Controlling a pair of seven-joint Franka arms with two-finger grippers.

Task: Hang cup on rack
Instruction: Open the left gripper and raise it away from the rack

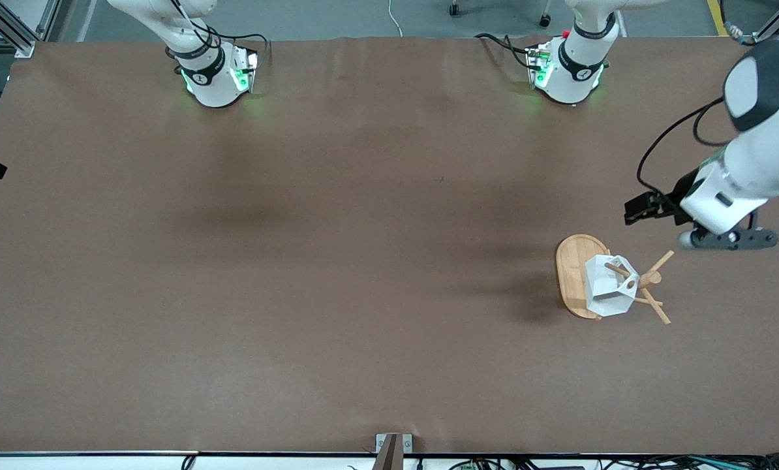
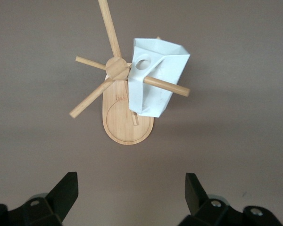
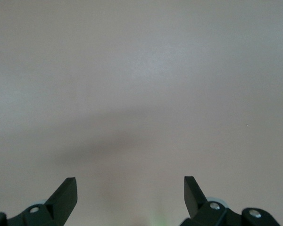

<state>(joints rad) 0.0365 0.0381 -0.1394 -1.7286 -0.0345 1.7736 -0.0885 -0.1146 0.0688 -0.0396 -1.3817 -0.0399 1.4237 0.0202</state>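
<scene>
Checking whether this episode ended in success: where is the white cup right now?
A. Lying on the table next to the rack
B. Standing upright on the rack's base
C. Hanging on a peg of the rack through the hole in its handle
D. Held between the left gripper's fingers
C: a peg of the rack runs through the handle hole of the cup, and the left gripper is open, clear of it.

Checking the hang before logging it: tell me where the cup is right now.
In the front view the cup hangs by its handle hole on a peg of the rack, above the rack's oval base, toward the left arm's end of the table.
</scene>
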